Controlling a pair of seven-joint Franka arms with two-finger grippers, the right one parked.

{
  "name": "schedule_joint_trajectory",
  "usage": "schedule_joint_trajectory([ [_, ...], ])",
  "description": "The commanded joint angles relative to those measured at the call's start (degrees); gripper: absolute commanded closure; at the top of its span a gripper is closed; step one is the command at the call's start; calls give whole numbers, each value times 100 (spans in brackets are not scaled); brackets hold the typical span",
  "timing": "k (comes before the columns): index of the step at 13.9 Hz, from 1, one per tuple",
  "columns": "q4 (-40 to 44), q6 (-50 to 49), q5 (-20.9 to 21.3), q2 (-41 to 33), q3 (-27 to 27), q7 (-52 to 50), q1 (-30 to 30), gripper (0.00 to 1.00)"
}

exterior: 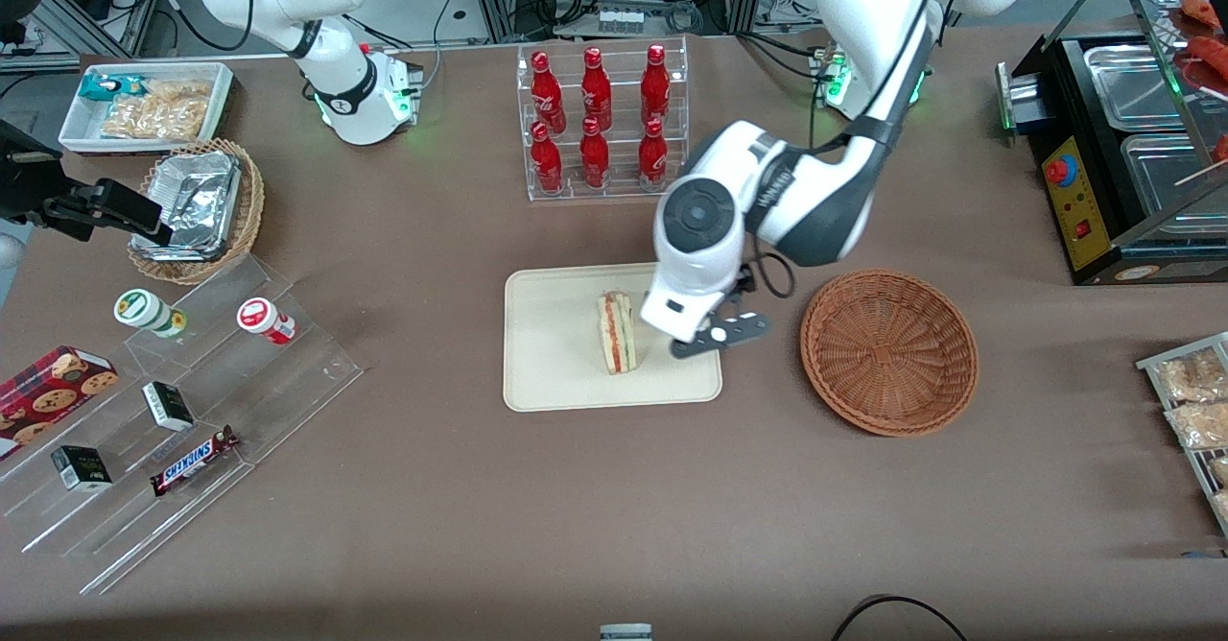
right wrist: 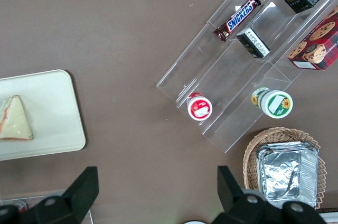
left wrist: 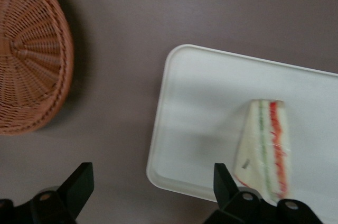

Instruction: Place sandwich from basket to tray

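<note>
The sandwich (exterior: pixel 616 332) stands on its edge on the cream tray (exterior: pixel 556 363), its red, orange and green layers facing up. The sandwich (left wrist: pixel 266 147) lies free on the tray (left wrist: pixel 211 97), nothing gripping it. My gripper (exterior: pixel 683 336) hangs well above the tray's edge that faces the basket, beside the sandwich. Its fingers (left wrist: pixel 79 177) are spread wide and the gripper (left wrist: pixel 149 179) is open, holding nothing. The reddish-brown wicker basket (exterior: pixel 888 350) sits empty beside the tray, toward the working arm's end. The basket (left wrist: pixel 26 55) also shows in the left wrist view.
A clear rack of red bottles (exterior: pixel 600 123) stands farther from the front camera than the tray. A stepped acrylic shelf with snacks (exterior: pixel 173 411), a tan basket with foil (exterior: pixel 197 209) and a white bin (exterior: pixel 144 104) lie toward the parked arm's end. A food warmer (exterior: pixel 1132 142) stands at the working arm's end.
</note>
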Motion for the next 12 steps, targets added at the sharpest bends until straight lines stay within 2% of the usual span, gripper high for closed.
schedule_joint_trajectory([
  [1,-537,18,-460,-318,549,807,-56,0],
  [5,-626,-130,-523,-581,884,1117,-56,0],
  [9,-713,-464,-444,-1046,920,1135,-29,0],
  [10,-722,-517,-410,-1091,824,1144,336,0],
  [12,-713,-684,-60,-1346,-200,1257,1250,0],
])
